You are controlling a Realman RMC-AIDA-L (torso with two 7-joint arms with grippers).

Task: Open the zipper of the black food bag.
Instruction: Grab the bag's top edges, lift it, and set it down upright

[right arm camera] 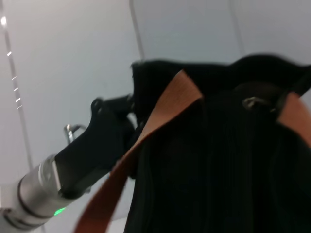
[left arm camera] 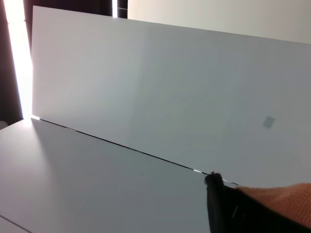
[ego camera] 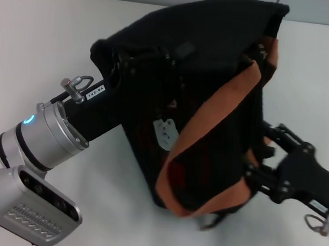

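We see a boxy black fabric food bag [ego camera: 201,62] with orange-brown webbing handles [ego camera: 212,119], a small white tag patch [ego camera: 166,132] and a dim red mark [ego camera: 174,171] on its side. The left end effector [ego camera: 120,64] beside it is black behind a silver wrist with a blue-lit ring; the right end effector [ego camera: 264,161] is black. The desk [ego camera: 37,37] is plain white.

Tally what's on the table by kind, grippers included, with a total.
Black food bag: 1
Orange-brown webbing handles: 2
Grippers: 2, left gripper at the middle of the bag's upper part, right gripper at its right side
Total: 5
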